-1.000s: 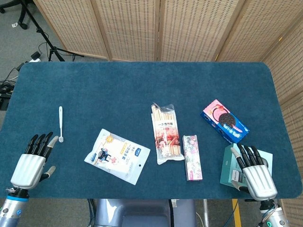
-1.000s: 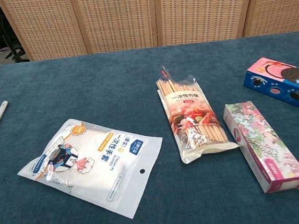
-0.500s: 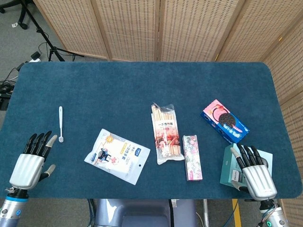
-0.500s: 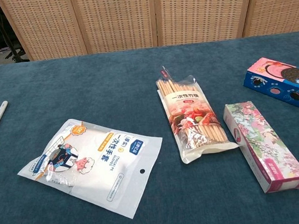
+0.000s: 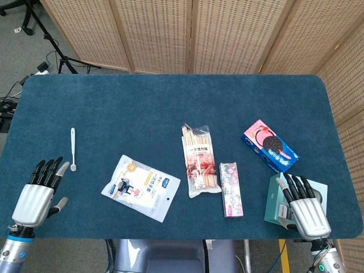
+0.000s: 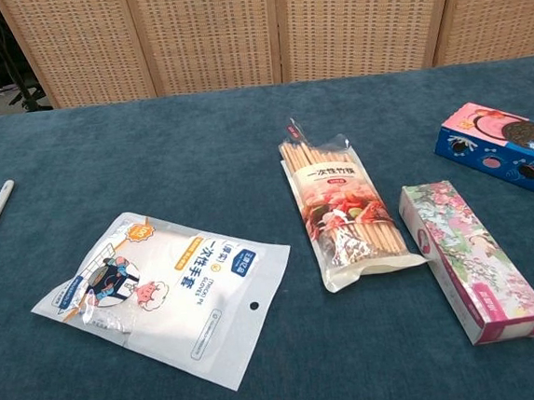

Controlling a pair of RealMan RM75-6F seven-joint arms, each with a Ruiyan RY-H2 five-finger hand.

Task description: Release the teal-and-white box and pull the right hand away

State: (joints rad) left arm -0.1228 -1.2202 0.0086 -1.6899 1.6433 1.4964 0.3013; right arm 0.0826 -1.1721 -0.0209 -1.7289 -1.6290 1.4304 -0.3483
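The right hand (image 5: 306, 208) sits at the near right edge of the worktop (image 5: 170, 108), and it covers part of the teal-and-white box (image 5: 278, 200), so only the box's left part and a pale corner past the fingers show. The box lies flat, right at that near edge. The fingers are straight and spread over the box, and I cannot tell if they touch it or just hang above it — they are not curled around it. The chest view shows neither hand and not this box. The left hand (image 5: 37, 196) is at the near left edge, fingers apart and holding nothing; its wrist is cut off by the picture's bottom. The worktop is a soft, fuzzy dark blue cloth with round corners. A thin white spoon (image 5: 73, 149) lies just past the left hand's fingertips. Near the middle lies a shiny white pouch (image 6: 163, 291) with a small cartoon on it, flat and a bit wrinkly. Beside it is a clear bag of wooden sticks (image 6: 342, 203), then a long box with pink flowers (image 6: 471, 259). A blue-and-pink cookie box (image 6: 510, 148) is cut off by the right side of the chest view — its whole shape shows only from the head.
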